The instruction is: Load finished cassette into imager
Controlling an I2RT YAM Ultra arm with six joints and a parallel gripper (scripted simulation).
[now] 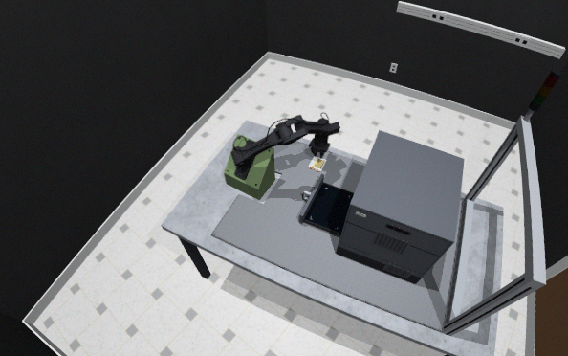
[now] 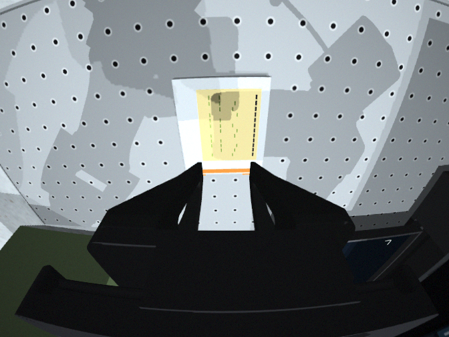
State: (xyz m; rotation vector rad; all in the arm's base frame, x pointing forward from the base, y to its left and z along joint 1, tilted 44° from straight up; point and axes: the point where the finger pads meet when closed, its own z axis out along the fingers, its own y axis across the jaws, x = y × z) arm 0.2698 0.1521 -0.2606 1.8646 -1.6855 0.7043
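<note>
The cassette FINISHED is a white slab with a yellow gel window and an orange strip at its near end. It lies flat on the perforated board, left of and behind the imager. My gripper is part open and empty; it points down over the cassette's orange end, and the gap looks narrower than the cassette. The grey imager IM stands at the right of the table. Its drawer is pulled out, showing dark glass with white corner marks.
The arm's green base stands at the table's back left. A darker grey mat covers the front of the table. A metal frame stands on the table's right end.
</note>
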